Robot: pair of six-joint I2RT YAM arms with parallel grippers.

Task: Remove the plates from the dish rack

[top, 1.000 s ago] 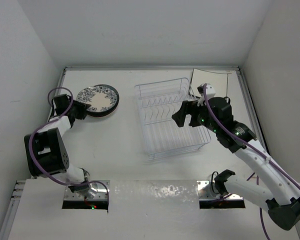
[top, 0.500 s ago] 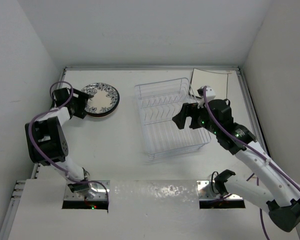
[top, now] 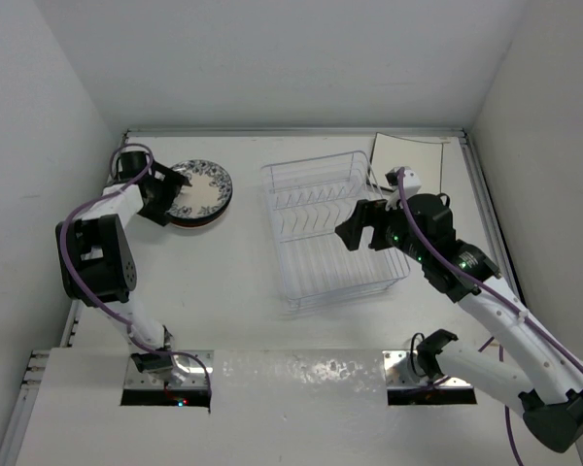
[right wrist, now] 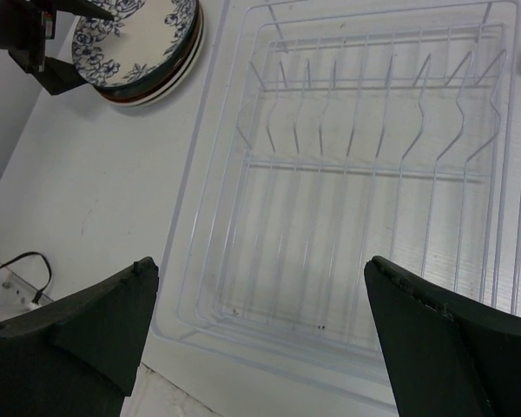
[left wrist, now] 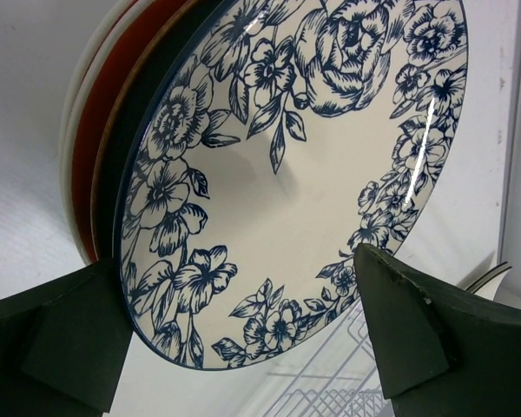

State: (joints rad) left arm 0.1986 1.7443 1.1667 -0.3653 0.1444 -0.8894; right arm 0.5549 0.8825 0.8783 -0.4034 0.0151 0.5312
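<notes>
- Changed since last look?
- Swung left tool [left wrist: 236,287] toward one o'clock. Parted now, facing floral plate [left wrist: 304,174] atop stack [left wrist: 87,148]. Found dish rack [right wrist: 365,165] bare, with right tool [right wrist: 260,261] spread above. Judged unloading finished.

Floral-topped plate stack [top: 202,189] left of white wire dish rack [top: 311,194]
</notes>
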